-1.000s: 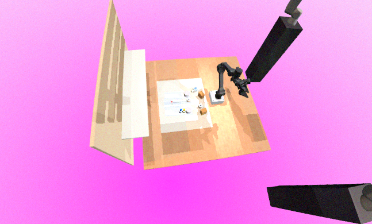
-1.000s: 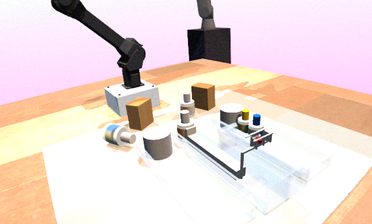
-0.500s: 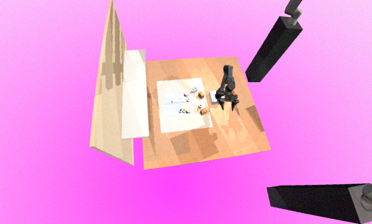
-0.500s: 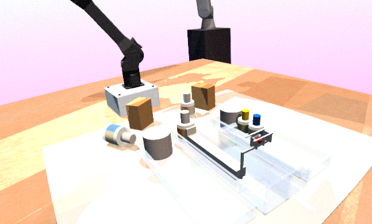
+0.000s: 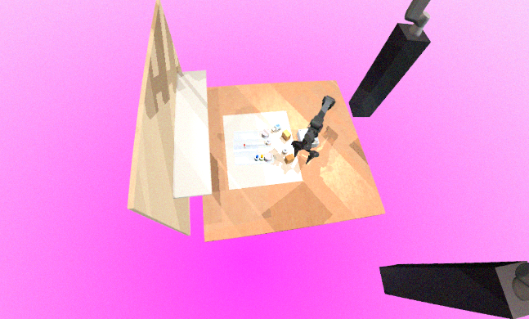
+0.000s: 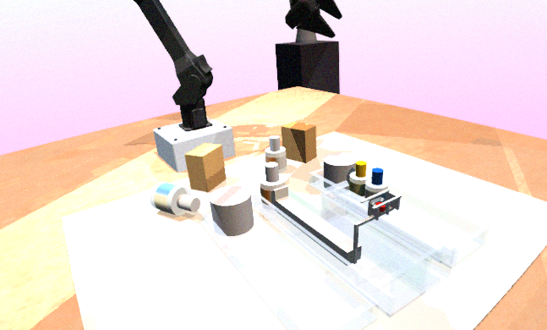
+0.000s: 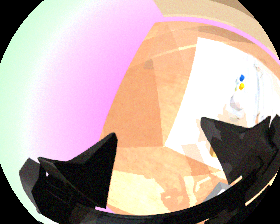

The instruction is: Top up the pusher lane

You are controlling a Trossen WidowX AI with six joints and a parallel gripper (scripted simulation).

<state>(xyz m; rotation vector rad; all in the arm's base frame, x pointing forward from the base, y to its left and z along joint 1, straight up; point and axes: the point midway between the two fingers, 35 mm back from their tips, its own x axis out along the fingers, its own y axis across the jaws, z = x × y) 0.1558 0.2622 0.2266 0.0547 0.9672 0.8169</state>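
Observation:
My gripper [image 5: 302, 158] [image 7: 160, 129] is open and empty, above the table near the arm base; it is partly in view at the top edge of the exterior view. A jar with a grey cap and brown label [image 6: 272, 183] [image 5: 268, 142] stands at the front end of the clear middle lane [image 6: 396, 296], against the pusher plate [image 6: 281, 193]. A loose jar with a similar grey cap and brown label [image 6: 275, 156] [image 5: 284, 151] stands upright in front of that lane. Another jar with a blue and tan label [image 6: 165, 199] [image 5: 276, 128] lies on its side.
Two brown blocks [image 6: 205, 167] [image 6: 299, 143] [image 5: 286, 135] [image 5: 289, 159] flank the loose jar. Grey cylinders [image 6: 232, 212] [image 6: 338, 170] stand at the front of the side lanes. A yellow-capped jar [image 6: 359, 178] and a blue-capped jar [image 6: 376, 182] stand in the right lane. A raised bracket [image 6: 356, 241] is behind the pusher.

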